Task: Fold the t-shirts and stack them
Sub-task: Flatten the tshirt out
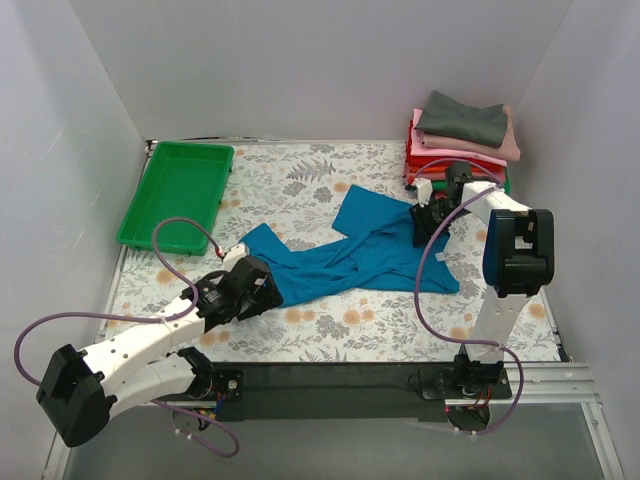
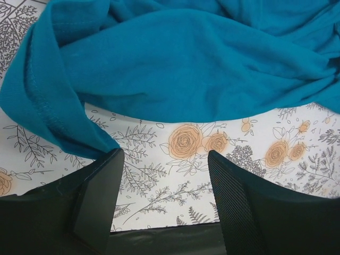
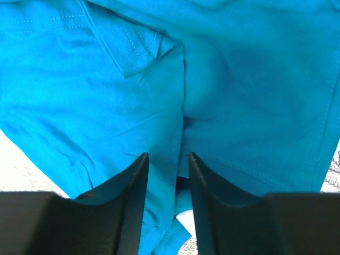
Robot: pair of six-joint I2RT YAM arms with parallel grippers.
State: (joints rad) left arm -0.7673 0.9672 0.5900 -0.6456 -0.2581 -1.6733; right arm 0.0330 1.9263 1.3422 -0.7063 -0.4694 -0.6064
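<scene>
Teal-blue t-shirt [image 1: 365, 255]: crumpled, unfolded, mid-counter, stretching from near the left gripper toward the right edge.
Folded stack [image 1: 462, 140]: grey on top, pink, red and green beneath, far right corner.
Left gripper [image 2: 162, 175]: jaws apart, empty, low over the floral counter [image 1: 300, 180], one fingertip touching the shirt's hem.
Right gripper [image 3: 169, 170]: jaws narrow, cloth bunched between them; firm hold cannot be told.
Step in hand: probably taking hold to spread the shirt flat.
Next move: likely needs both edges pinched, then pulled taut.
</scene>
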